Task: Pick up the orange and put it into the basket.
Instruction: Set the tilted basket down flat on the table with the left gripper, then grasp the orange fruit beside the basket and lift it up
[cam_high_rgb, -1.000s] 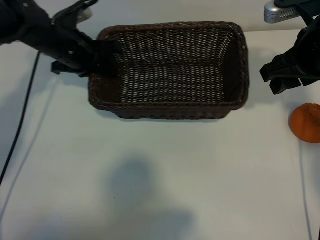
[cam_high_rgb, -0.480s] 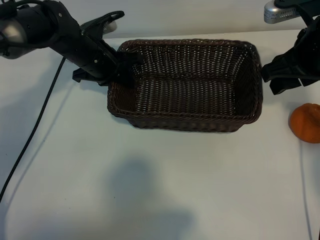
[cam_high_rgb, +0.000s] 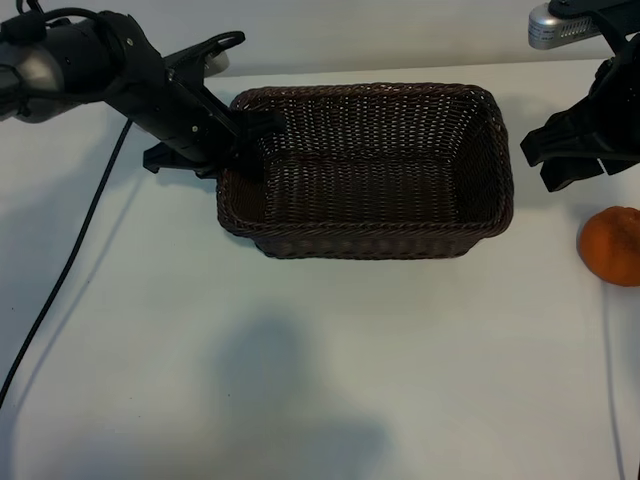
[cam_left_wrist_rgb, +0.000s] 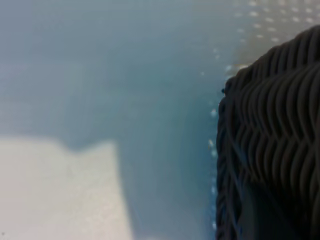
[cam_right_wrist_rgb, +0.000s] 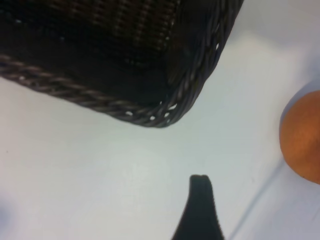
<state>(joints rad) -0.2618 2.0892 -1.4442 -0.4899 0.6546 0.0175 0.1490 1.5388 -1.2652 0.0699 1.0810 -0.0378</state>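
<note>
The dark brown wicker basket (cam_high_rgb: 370, 243) lies on the white table, a little behind the middle. My left gripper (cam_high_rgb: 245, 140) is shut on the braided rim at its left end. The left wrist view shows only the woven wall (cam_left_wrist_rgb: 280, 125) close up, with table beside it. The orange (cam_high_rgb: 612, 245) rests on the table at the right edge, clear of the basket. My right gripper (cam_high_rgb: 578, 152) hovers open just past the basket's right end, behind the orange, holding nothing. In the right wrist view a basket corner (cam_right_wrist_rgb: 165, 110), the orange (cam_right_wrist_rgb: 302, 135) and one dark finger (cam_right_wrist_rgb: 200, 205) show.
A black cable (cam_high_rgb: 60, 280) trails from the left arm across the table's left side. A thin cable (cam_high_rgb: 608, 350) shadow runs forward from near the orange. A silver fixture (cam_high_rgb: 560, 25) sits at the back right. Bare white table lies in front of the basket.
The left gripper has dragged the basket to the right, toward the right gripper and the orange, then eased it back slightly. The right arm and the orange have not moved.
</note>
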